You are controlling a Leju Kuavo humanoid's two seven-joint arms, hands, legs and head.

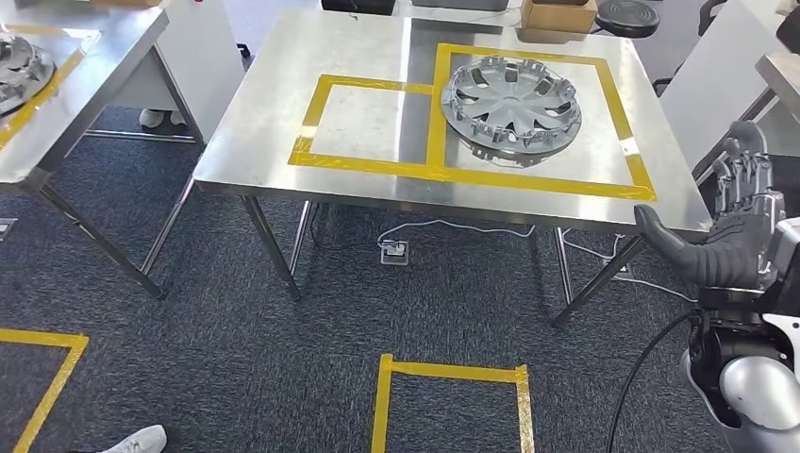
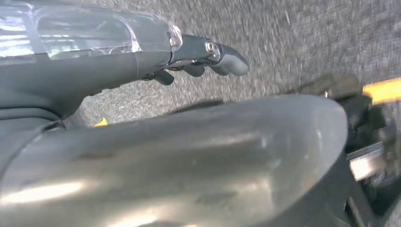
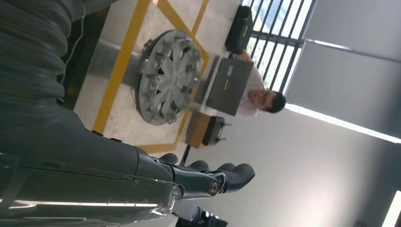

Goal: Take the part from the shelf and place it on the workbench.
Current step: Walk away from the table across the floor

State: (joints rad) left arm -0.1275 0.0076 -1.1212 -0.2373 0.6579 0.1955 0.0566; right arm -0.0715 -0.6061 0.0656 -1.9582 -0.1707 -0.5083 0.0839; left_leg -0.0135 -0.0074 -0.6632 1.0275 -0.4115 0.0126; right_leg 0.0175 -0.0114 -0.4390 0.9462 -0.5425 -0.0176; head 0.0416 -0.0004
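Right hand (image 1: 741, 212) hangs raised just off the workbench's (image 1: 358, 123) near right corner, holding nothing, its dark fingers (image 1: 745, 179) lying close together and nearly straight with the thumb jutting toward the table edge; the right wrist view shows the same fingers (image 3: 227, 177) extended side by side with nothing between them. Left hand (image 2: 208, 59) hangs low over the carpet, and from its wrist view I can see nearly straight dark fingers with nothing in them. Silver wheel cover (image 1: 510, 98), the part in question, lies flat and face down on the workbench inside the larger yellow tape square (image 1: 623, 109), toward the far right quarter of the top, clear of every edge. It is round, so it has no long axis to speak of; what matters is direction. From the right hand it lies forward and inward, toward the bench's middle, well apart from the fingers, with bare steel and the yellow tape line between them. The right hand is plainly the nearer one; the left is away on the other side and down by the floor. Judging from how things lie, the part already rests where the task wants it, so the placing looks done and the empty right hand only needs room to draw clear of the corner. A second wheel cover (image 1: 19, 61) sits on the neighbouring table (image 1: 85, 104) at far left.
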